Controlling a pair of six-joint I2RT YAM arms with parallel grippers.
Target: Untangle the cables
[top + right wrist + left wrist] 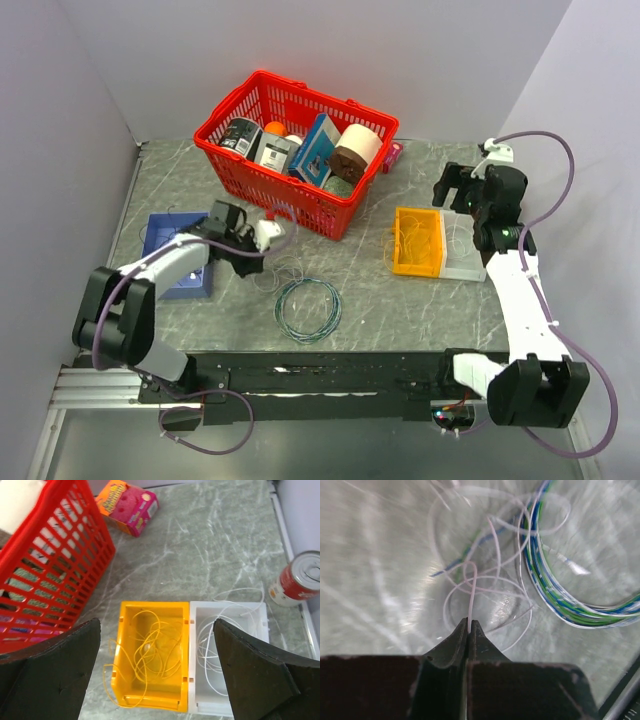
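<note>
Tabletop grey-veined, walls pale; left jaws tight on pink cable, right jaws apart.

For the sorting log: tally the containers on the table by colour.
Red basket: 1
Blue bin: 1
Yellow bin: 1
White bin: 1
Total: 4

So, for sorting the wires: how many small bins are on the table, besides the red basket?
3. A blue bin at the left, partly under the left arm; a yellow bin and a white bin side by side at the right. More could hide behind the basket.
</note>
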